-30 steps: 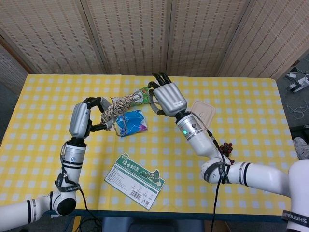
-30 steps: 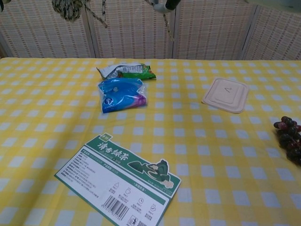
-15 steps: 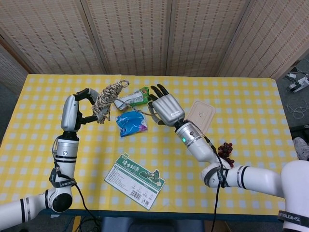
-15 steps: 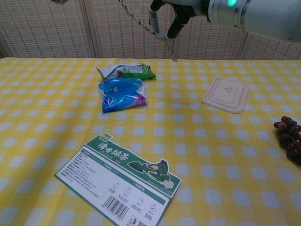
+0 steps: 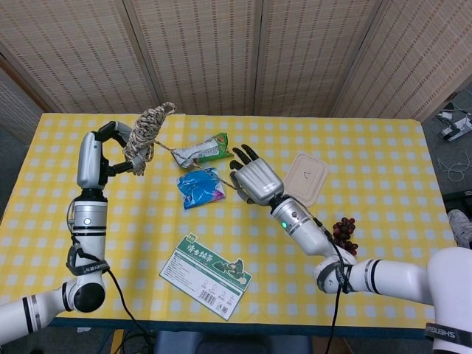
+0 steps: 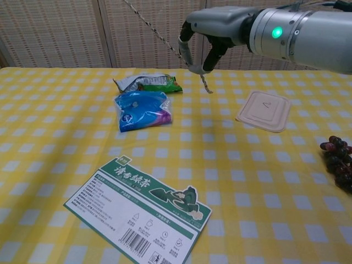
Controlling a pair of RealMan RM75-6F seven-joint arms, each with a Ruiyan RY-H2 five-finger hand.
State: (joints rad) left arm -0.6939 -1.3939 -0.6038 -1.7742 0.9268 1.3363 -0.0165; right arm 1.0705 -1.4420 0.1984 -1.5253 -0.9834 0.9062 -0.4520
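Observation:
My left hand [image 5: 103, 151] is raised over the table's left side and grips a coil of speckled rope [image 5: 144, 133]. One strand [image 5: 193, 164] runs taut from the coil down to my right hand [image 5: 255, 181], which pinches it near its end. In the chest view the right hand [image 6: 212, 33] hangs above the table, with the strand [image 6: 157, 30] coming in from the upper left and a short loose end [image 6: 205, 85] dangling below the fingers. The left hand is out of the chest view.
On the yellow checked cloth lie a green snack packet [image 5: 203, 150], a blue packet [image 5: 200, 187], a beige lid [image 5: 306, 177], dark grapes [image 5: 343, 232] at the right and a green tea card [image 5: 214, 274] near the front edge. Woven screens stand behind.
My left hand has carried the coil up and to the left. My right hand has come down and nearer, and the rope now stretches out between them.

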